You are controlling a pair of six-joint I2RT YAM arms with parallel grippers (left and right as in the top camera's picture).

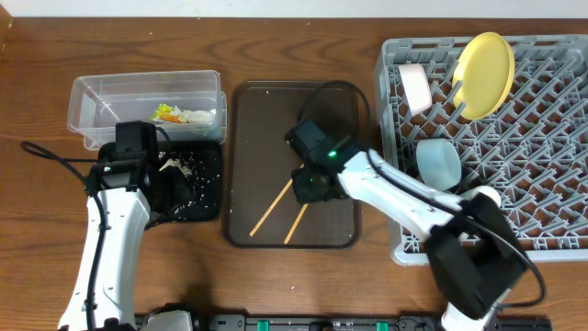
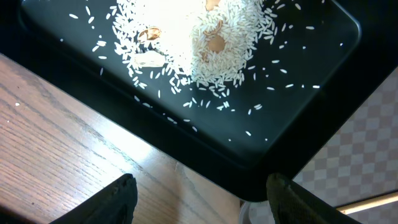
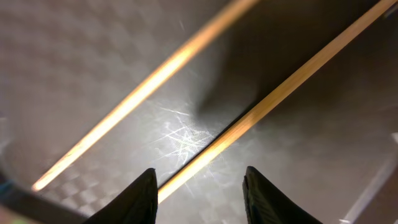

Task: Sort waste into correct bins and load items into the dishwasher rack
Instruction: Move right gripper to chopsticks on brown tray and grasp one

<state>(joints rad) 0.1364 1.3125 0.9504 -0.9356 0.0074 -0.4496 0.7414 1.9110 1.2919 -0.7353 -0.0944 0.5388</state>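
Two chopsticks (image 1: 273, 209) lie slantwise, side by side but apart, on the brown serving tray (image 1: 262, 138) at the middle of the surface (image 1: 37, 46).

Edges/room: the tray's raised rim runs close by their near ends. The rack (image 1: 542, 184) stands just beside this tray and fills the surface's right end. A narrow strip of bare wood parts the serving tray from the black tray (image 1: 207, 207). Bare wood shows along the far edge and at the near left corner.

Right arm: crosses the rack's near left corner. The right hand (image 3: 199, 193) points down over the chopsticks' far ends. Its fingers (image 3: 140, 196) are narrowly parted astride one chopstick, with a gap on either side; no grip.

Left arm: rises from the near edge. The left hand (image 2: 199, 196) hovers low over the black tray's edge, spread wide, nothing between.

Count:
- one clear tub (image 1: 92, 101), far left, touching the black tray
- one wrapper (image 1: 170, 113) inside the tub
- one heap of rice grains (image 2: 211, 56) in the black tray, strays around it
- in the rack: one yellow plate (image 1: 485, 62) on edge, one pale cup (image 1: 415, 87), one light blue bowl (image 1: 438, 161)
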